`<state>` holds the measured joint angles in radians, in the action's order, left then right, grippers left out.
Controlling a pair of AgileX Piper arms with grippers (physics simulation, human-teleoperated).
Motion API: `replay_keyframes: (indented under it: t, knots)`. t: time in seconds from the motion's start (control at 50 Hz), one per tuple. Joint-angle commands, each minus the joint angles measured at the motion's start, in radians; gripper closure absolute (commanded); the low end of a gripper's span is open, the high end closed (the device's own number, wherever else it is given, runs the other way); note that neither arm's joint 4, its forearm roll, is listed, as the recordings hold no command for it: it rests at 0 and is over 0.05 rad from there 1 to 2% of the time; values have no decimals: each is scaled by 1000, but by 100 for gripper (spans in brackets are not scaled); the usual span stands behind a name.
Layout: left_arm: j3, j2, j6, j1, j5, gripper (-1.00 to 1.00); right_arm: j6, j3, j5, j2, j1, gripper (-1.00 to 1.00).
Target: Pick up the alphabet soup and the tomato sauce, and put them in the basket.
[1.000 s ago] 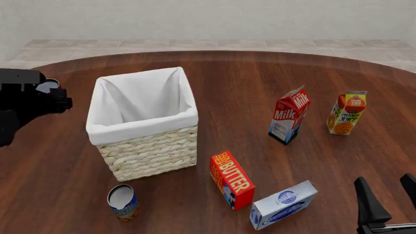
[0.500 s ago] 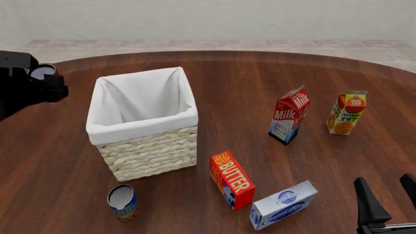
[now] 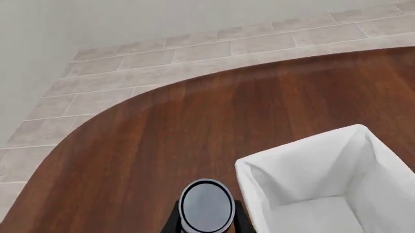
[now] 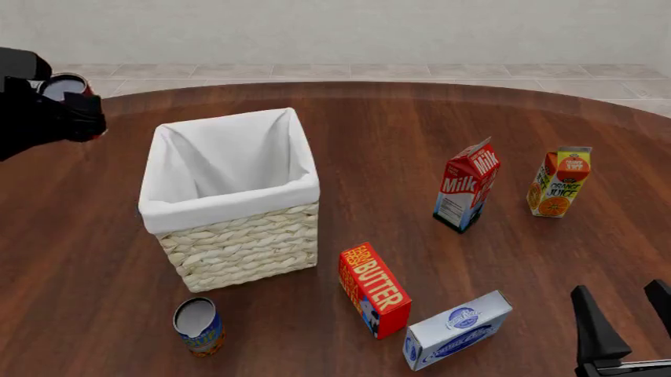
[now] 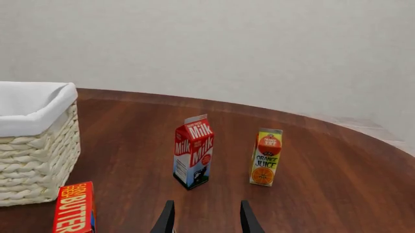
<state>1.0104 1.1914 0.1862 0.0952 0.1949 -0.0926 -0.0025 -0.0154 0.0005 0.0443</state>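
Front view: left end effector [image 4: 65, 106] raised at far left, clamped on the tomato sauce [image 4: 63, 85], grey top and red rim showing, left of the basket [image 4: 232, 236] and beyond it. Alphabet soup [image 4: 198, 326] upright on the counter [image 4: 419, 133], just near-left of the basket. Butter box [image 4: 373, 289] and a blue-and-white box [image 4: 457, 329] lying near centre; milk carton [image 4: 467, 185] and orange juice carton [image 4: 559, 181] upright at right. Right end effector [image 4: 624, 314] low at near right, fingers spread, holding nothing.

Left wrist view: tomato sauce [image 3: 206, 206] pinched between dark fingers [image 3: 240, 218], high beside the basket [image 3: 304, 160].

Right wrist view: spread fingers [image 5: 166, 218] aimed at milk carton [image 5: 193, 151] and orange juice carton [image 5: 266, 157]; basket [image 5: 32, 145] and butter box [image 5: 73, 208] to the left.
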Motion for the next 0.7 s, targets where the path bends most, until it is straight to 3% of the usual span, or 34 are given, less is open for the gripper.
replay_keyframes:
  t: [0.02,0.7]
  knots:
    - [77,-7,40,-30,60,100,3,0,1,0,-2,-100]
    - [199,13,40,-176,142,100,4,0,3,0,-1,-100]
